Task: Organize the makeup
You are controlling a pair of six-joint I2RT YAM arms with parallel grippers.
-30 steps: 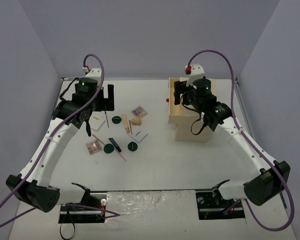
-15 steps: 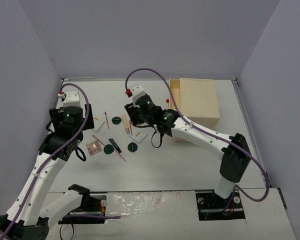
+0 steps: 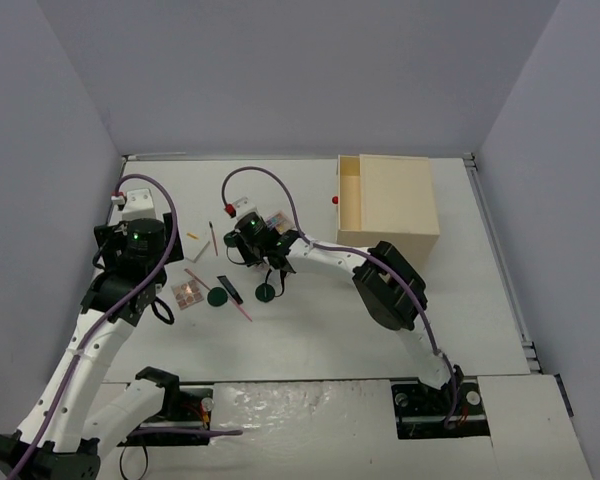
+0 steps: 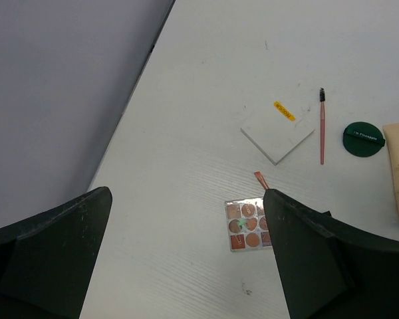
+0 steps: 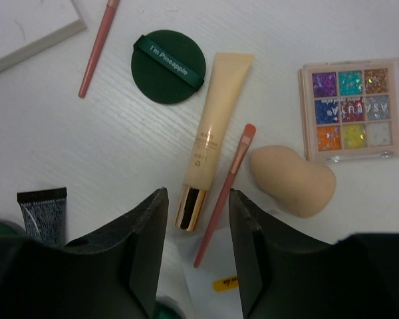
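The makeup lies scattered left of centre. My right gripper [image 3: 252,243] is closing low over it. In the right wrist view, the right gripper [image 5: 197,199] frames the gold cap of a beige tube [image 5: 213,133] and a thin pink pencil [image 5: 225,196]. A beige sponge [image 5: 294,181], a colourful palette [image 5: 352,109], a dark green disc [image 5: 167,65] and a black tube [image 5: 43,212] lie around them. My left gripper [image 3: 145,250] is open and empty above the table. An orange-toned palette [image 4: 247,224] lies by its right finger [image 4: 319,259].
The beige wooden drawer box [image 3: 388,200] stands at the back right, with a red knob [image 3: 335,200] on its left face. A white card [image 4: 277,133] and another pink pencil [image 4: 322,126] lie beyond the orange-toned palette. Grey walls enclose the table.
My right arm has swung left from the drawer box and stretched over the makeup cluster. My left arm has pulled back from the far left toward the near left.
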